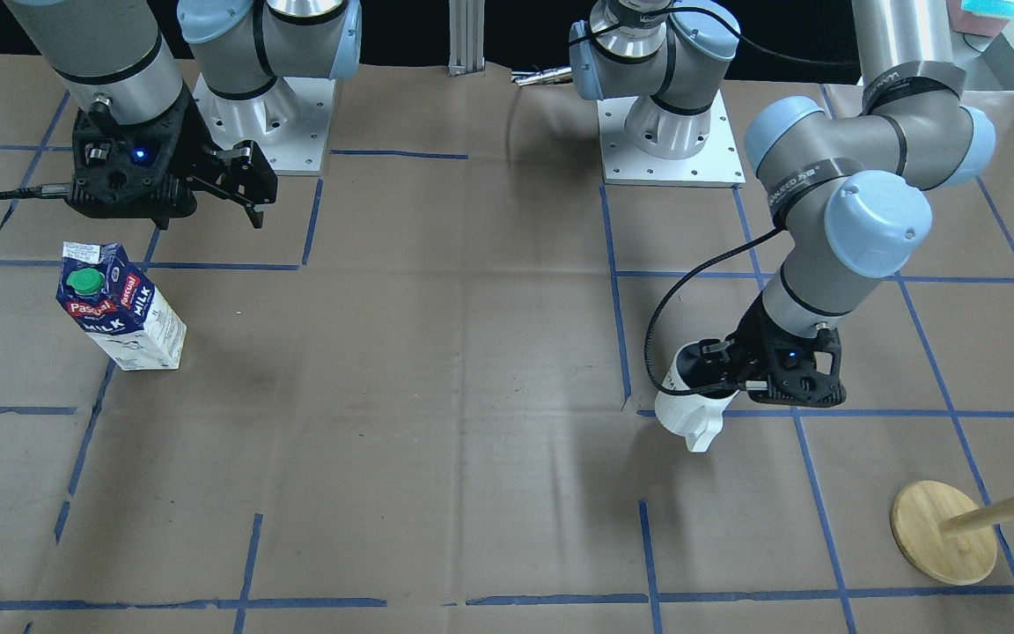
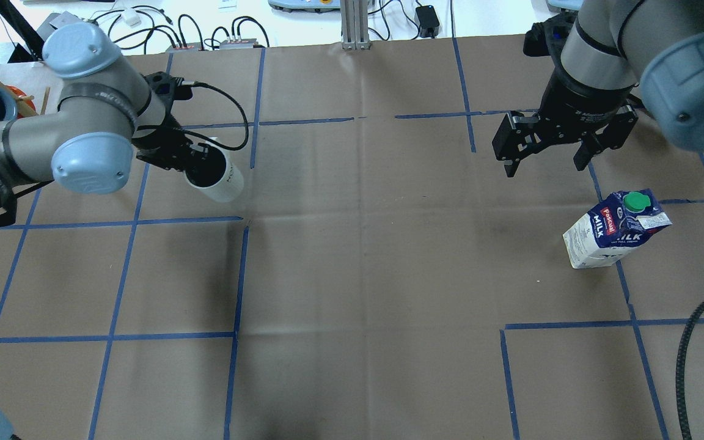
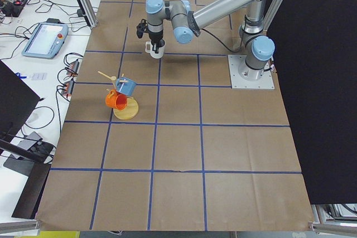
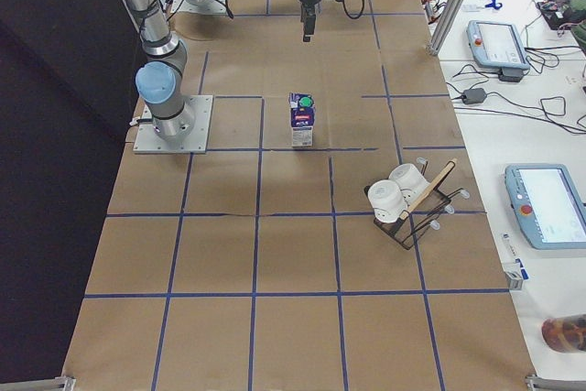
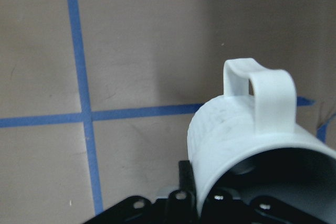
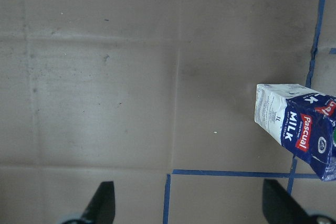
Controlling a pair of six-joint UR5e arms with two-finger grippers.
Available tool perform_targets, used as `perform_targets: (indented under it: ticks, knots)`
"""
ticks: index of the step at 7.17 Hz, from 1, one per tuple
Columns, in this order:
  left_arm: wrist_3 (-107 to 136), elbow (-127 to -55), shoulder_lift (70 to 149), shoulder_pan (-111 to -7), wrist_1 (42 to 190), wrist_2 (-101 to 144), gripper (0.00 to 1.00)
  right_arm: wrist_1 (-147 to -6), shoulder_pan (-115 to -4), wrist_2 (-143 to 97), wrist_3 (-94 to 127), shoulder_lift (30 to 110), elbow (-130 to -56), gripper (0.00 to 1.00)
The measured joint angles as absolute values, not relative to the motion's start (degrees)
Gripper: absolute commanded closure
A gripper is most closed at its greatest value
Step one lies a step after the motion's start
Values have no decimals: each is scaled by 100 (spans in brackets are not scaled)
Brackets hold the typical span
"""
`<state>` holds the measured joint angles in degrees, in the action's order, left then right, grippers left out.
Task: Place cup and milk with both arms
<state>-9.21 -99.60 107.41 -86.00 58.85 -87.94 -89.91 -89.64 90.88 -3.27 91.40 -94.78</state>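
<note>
The cup, a white mug with a dark inside, hangs tilted in my left gripper, which is shut on its rim; the handle points away from the gripper. It also shows in the overhead view and the left wrist view. It does not touch the table. The milk, a blue and white carton with a green cap, stands upright on the paper, also seen in the overhead view and the right wrist view. My right gripper is open and empty, raised apart from the carton.
A wooden mug tree with a blue and an orange mug stands near the left arm's side edge. A black rack with white cups stands beyond the milk. Blue tape lines grid the brown paper. Two arm bases sit at the robot's edge.
</note>
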Motion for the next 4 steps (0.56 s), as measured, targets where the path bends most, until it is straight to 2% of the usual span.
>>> perform_targets:
  ticks: [3,4]
  knots:
    - [120,-8495,11895,-9570,5908,-8732,100,-8991,-8977,9088,-321,9140,-9487,0]
    - [295,-8179,12212,-9722,5912,-8731,87,-8991,-8980,9088,-317,9141,-9487,0]
